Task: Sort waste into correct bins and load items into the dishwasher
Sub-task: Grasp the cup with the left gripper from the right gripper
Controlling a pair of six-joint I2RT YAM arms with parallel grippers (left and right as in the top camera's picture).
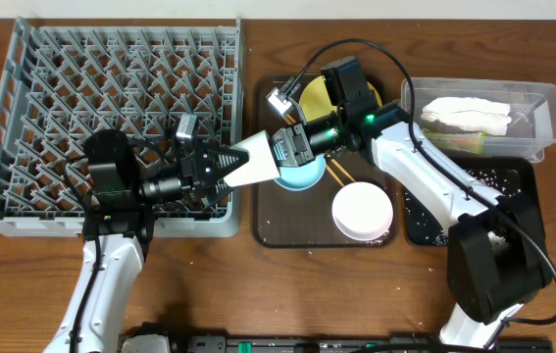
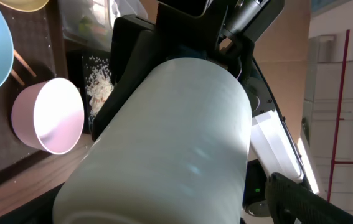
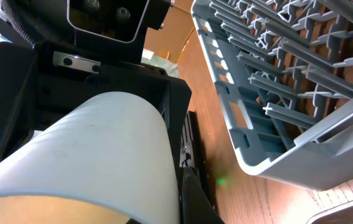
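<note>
On the left you see the grey dish rack (image 1: 111, 88). Just inside its right edge is your left end effector (image 1: 227, 163). It points right, and its jaws are spread wide. The narrow end of the small white cup (image 1: 256, 162) sits between them. You cannot tell if they press on it.

The cup lies on its side in the air, above the surface (image 1: 248, 284), between the rack and the brown tray (image 1: 287, 230). Its long side runs left to right, with the wide end to the right.

Your right end effector (image 1: 279, 157) points left and is pinched tight on that wide end.

On the brown tray are the blue bowl (image 1: 302, 178), yellow plate (image 1: 315, 93), chopsticks (image 1: 339, 172) and white bowl (image 1: 362, 211). Further right, rice scraps (image 1: 483, 178) lie in the black tray (image 1: 420, 221). The napkin (image 1: 469, 113) and wrapper (image 1: 459, 142) lie in the clear tub (image 1: 542, 123).
</note>
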